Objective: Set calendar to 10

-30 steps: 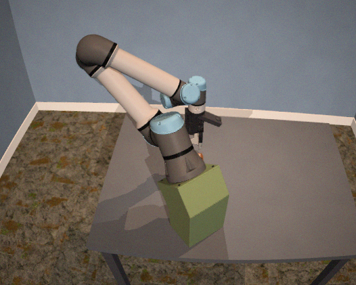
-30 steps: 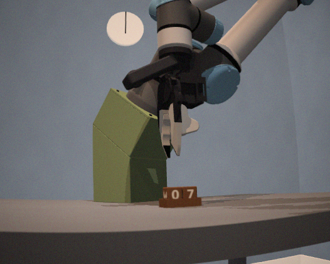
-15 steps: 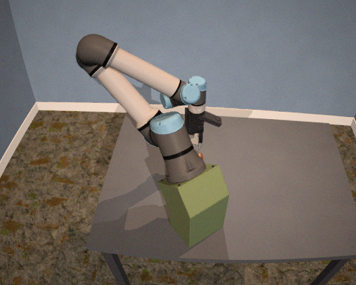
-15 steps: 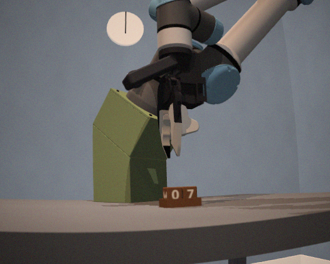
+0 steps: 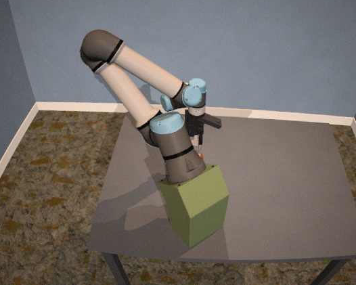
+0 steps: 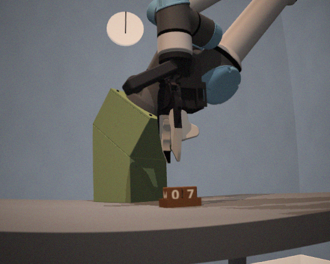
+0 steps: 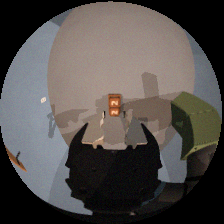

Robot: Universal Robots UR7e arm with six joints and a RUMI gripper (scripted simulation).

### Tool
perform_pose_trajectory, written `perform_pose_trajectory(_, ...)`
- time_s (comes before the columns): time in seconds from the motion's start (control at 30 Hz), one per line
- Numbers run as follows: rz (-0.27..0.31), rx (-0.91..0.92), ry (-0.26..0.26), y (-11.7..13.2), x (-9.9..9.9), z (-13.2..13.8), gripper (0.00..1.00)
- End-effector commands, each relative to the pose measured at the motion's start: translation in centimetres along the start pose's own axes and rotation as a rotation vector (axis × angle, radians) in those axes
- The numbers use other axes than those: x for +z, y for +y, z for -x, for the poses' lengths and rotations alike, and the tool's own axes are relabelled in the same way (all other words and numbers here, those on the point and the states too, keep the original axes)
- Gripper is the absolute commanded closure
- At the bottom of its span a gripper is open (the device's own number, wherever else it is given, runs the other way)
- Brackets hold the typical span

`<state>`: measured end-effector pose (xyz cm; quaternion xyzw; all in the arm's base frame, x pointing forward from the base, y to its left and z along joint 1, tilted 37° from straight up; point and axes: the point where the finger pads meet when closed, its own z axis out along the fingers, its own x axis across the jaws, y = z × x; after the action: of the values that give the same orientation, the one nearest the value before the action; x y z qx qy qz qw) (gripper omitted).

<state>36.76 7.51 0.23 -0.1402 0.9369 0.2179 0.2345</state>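
The small brown calendar tray [image 6: 180, 202] stands on the table beside the arm's base. In the exterior view it holds a narrow month block and two cubes showing 0 [image 6: 175, 194] and 7 [image 6: 190, 194]. In the wrist view the calendar [image 7: 114, 107] shows as two orange cubes straight ahead, between the fingertips. In the top view only an orange sliver of it [image 5: 200, 155] peeks out behind the base. My gripper [image 6: 172, 157] points down and hangs well above the cubes, apart from them. Its fingers are narrowed to a small gap and hold nothing. It also shows in the other views [image 5: 200, 146] [image 7: 114, 131].
The green pedestal [image 6: 127, 157] carrying the arm stands right next to the calendar, on its left in the exterior view. It also shows in the top view [image 5: 195, 207]. The grey table [image 5: 258, 190] stretches away to the right. A white disc [image 6: 125, 29] hangs on the wall.
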Motion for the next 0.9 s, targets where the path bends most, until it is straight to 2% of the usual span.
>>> perform_pose_trajectory(0.0, -0.002, 0.0, 0.0, -0.1, 0.6, 0.0, 0.72)
perform_pose_trajectory(0.43, -0.002, 0.0, 0.0, -0.1, 2.6, 0.0, 0.72)
perform_pose_trajectory(0.87, -0.002, 0.0, 0.0, -0.2, 3.8, 0.0, 0.72)
